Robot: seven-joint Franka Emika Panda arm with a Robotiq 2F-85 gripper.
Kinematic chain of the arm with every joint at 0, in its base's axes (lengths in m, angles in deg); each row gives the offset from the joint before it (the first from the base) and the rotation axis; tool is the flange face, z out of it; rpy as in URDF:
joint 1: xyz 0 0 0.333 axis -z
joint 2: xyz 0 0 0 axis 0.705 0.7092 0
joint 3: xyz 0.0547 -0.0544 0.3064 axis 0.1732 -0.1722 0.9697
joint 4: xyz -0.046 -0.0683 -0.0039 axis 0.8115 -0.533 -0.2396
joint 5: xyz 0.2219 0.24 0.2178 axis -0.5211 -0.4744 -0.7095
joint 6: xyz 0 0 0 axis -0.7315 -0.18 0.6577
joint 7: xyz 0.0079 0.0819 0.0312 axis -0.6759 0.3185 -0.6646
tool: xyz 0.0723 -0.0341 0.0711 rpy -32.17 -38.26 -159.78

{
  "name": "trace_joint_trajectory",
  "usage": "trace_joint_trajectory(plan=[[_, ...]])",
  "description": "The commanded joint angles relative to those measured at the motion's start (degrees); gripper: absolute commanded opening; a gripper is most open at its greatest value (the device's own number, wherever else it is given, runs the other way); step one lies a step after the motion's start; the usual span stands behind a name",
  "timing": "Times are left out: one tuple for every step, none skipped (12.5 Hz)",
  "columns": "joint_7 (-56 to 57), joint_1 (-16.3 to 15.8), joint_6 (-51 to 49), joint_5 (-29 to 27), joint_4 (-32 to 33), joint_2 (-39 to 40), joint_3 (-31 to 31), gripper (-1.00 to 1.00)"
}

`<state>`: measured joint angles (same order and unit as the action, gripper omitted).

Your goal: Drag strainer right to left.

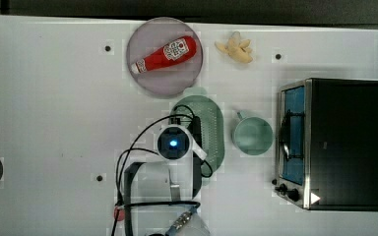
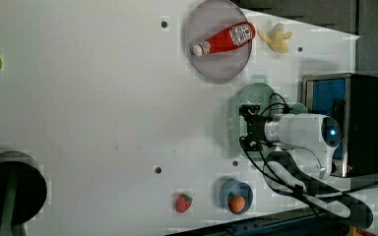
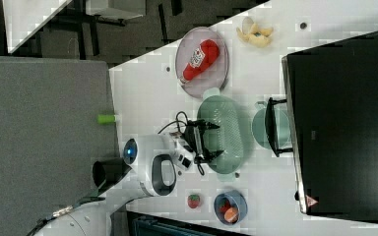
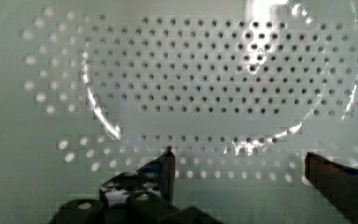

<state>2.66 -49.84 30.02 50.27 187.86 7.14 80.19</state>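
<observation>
My gripper (image 4: 240,163) is spread wide and empty, both fingers down inside the strainer (image 1: 211,132), right under my hand. Risks, as I judge them: if I drag without a finger pressed on the wall, I slide over the holes and it stays put. Too high a push could tip it. The mug (image 1: 252,136) sits just beside it, the plate (image 1: 165,81) close ahead.
</observation>
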Motion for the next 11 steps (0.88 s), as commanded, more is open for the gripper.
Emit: trace_joint_trajectory(plan=[[-10.1, -3.9, 0.7, 1.3, -0.1, -1.1, 2.8, 1.00], [-12.5, -4.7, 0.7, 1.3, -0.1, -1.1, 3.7, 1.00], [-14.5, -5.5, 0.6, 1.3, -0.2, -1.1, 4.4, 1.00], [-15.9, -6.3, 0.6, 1.3, -0.2, -1.1, 5.0, 1.00], [-16.5, -7.1, 0.6, 1.3, -0.3, -1.0, 5.5, 1.00], [-16.7, -7.8, 0.5, 1.3, -0.5, -0.9, 5.9, 1.00], [-16.8, -8.6, 0.4, 1.3, -0.9, -0.7, 6.1, 1.00], [-16.7, -9.2, 0.0, 1.3, -1.4, -0.5, 6.4, 1.00], [-16.8, -9.8, -0.7, 1.3, -2.1, -0.1, 6.5, 1.00], [-16.9, -10.5, -1.6, 1.2, -2.9, 0.3, 6.5, 1.00], [-17.2, -11.2, -2.6, 1.2, -4.0, 0.9, 6.5, 1.00]])
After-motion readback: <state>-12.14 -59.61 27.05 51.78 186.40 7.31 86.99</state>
